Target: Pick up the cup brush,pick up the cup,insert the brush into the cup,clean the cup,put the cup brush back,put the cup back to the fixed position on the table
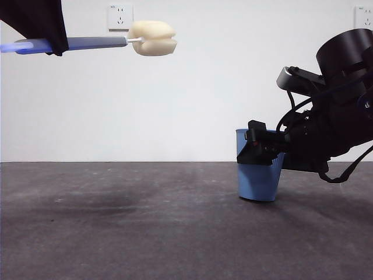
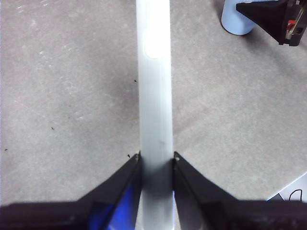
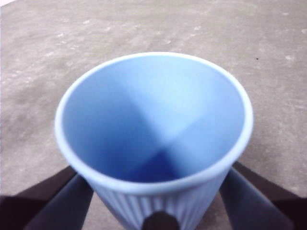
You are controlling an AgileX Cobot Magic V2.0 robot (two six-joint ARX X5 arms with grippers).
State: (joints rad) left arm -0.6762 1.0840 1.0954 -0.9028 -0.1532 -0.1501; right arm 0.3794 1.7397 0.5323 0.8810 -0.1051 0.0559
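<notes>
My left gripper (image 1: pixel 49 41) (image 2: pixel 156 158) is high at the upper left of the front view, shut on the grey handle of the cup brush (image 2: pixel 154 96). The brush lies level in the air, its cream sponge head (image 1: pixel 152 38) pointing right. The blue ribbed cup (image 1: pixel 259 184) (image 3: pixel 153 120) stands upright at the right, its base at or just above the table (image 1: pixel 145 221). My right gripper (image 1: pixel 262 149) (image 3: pixel 158 191) has a jaw pressed on each side of the cup below the rim. The left wrist view also shows the cup (image 2: pixel 235 21) and the right gripper (image 2: pixel 276 19).
A white wall with two sockets (image 1: pixel 120 16) (image 1: pixel 363 16) runs behind the table. The left wrist view shows a pale edge with a thin cable (image 2: pixel 292 191) at one corner.
</notes>
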